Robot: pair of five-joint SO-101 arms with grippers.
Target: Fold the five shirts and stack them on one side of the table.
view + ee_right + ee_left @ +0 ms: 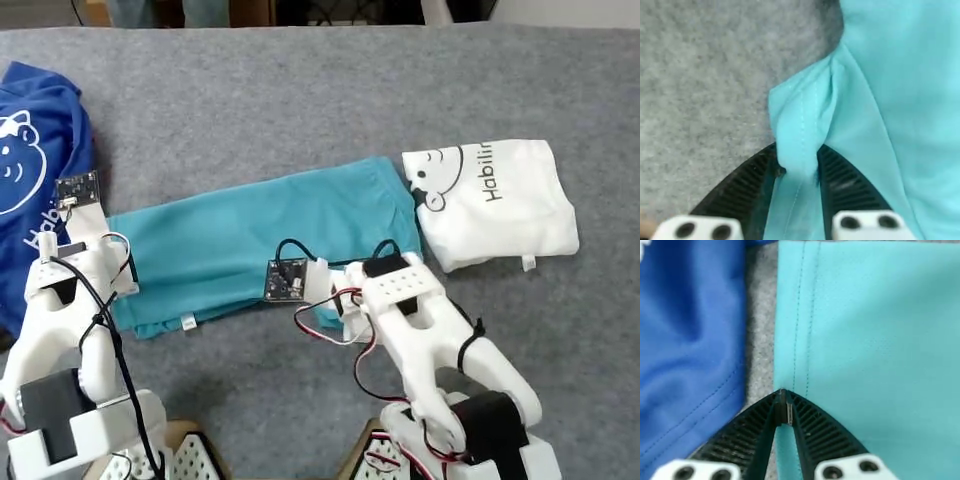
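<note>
Since the left gripper [782, 407] rests shut on the hem of the teal shirt [265, 235], which lies across the middle of the table [300, 90], and the right gripper [797, 167] pinches its bunched near edge, I think the left should stay in place while the right alone carries that edge toward 12 o'clock.

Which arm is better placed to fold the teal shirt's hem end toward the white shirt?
Probably left: the left gripper rests shut on the teal shirt at its hem; the right gripper holds a bunched edge farther along.

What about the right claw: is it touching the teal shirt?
Touching. Right wrist view: the right gripper pinches a bunched fold of the teal shirt.
</note>
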